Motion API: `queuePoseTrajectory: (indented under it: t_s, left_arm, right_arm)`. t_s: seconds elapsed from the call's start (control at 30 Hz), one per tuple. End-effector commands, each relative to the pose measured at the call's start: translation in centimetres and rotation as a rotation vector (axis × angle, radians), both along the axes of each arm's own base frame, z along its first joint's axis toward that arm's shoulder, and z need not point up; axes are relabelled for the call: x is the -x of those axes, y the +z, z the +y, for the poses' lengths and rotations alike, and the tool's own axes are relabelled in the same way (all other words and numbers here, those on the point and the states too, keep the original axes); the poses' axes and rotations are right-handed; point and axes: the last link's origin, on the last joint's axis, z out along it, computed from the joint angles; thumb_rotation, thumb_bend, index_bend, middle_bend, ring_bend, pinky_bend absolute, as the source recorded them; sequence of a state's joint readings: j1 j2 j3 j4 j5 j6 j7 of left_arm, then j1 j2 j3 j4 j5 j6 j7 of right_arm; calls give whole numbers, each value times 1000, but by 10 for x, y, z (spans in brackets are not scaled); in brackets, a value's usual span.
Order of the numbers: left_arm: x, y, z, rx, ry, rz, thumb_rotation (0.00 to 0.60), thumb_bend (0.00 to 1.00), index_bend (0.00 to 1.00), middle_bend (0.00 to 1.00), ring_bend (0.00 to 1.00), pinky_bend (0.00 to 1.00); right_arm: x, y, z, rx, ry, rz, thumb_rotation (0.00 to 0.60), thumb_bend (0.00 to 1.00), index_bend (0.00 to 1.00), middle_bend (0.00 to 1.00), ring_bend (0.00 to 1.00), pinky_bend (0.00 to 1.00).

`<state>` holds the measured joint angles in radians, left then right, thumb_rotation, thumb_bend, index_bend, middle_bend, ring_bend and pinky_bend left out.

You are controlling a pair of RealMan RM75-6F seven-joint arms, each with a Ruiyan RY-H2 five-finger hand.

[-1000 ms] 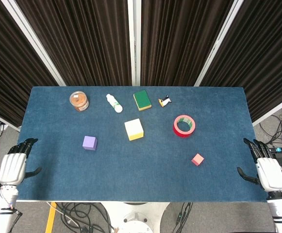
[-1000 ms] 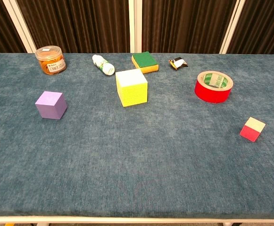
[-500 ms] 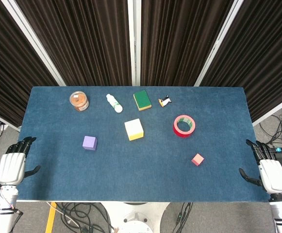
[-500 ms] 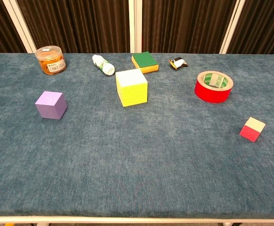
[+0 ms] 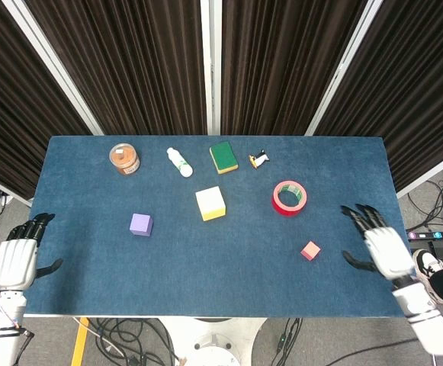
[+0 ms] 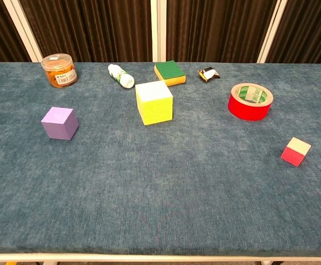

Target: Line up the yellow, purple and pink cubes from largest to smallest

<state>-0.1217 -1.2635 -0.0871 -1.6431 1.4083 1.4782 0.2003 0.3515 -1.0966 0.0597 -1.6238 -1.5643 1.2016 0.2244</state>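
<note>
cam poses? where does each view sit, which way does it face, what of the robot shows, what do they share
Head view: high above the near table edge, looking steeply down on the whole table; left hand and right hand show.
Chest view: low at the near edge, looking across the table toward the curtains; no hands or arms.
Shared: yellow cube, purple cube, pink cube, red tape roll.

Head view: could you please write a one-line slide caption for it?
Open right hand hovers beside the pink cube; yellow cube and purple cube sit untouched.
</note>
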Motion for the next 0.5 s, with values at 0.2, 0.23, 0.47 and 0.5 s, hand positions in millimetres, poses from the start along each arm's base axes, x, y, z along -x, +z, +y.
queuePoseTrajectory:
  t_s: [0.2, 0.23, 0.47, 0.5]
  left_arm:
    - [6, 9, -6, -27, 25, 3, 600, 126, 215, 264, 243, 267]
    - [6, 10, -7, -28, 28, 3, 600, 126, 215, 264, 242, 267]
    - [9, 14, -11, -35, 41, -2, 600, 127, 215, 264, 242, 267]
    - [9, 14, -12, -36, 43, -3, 600, 127, 215, 264, 242, 267]
  right_arm:
    - [-100, -81, -112, -228, 131, 37, 600, 62, 6, 124, 0, 0]
    - [-108, -90, -120, -246, 135, 42, 600, 45, 6, 116, 0, 0]
    - [-159, -147, -157, -330, 171, 122, 600, 16, 0, 61, 0, 0]
    - [-164, -153, -160, -335, 176, 130, 600, 16, 0, 57, 0, 0]
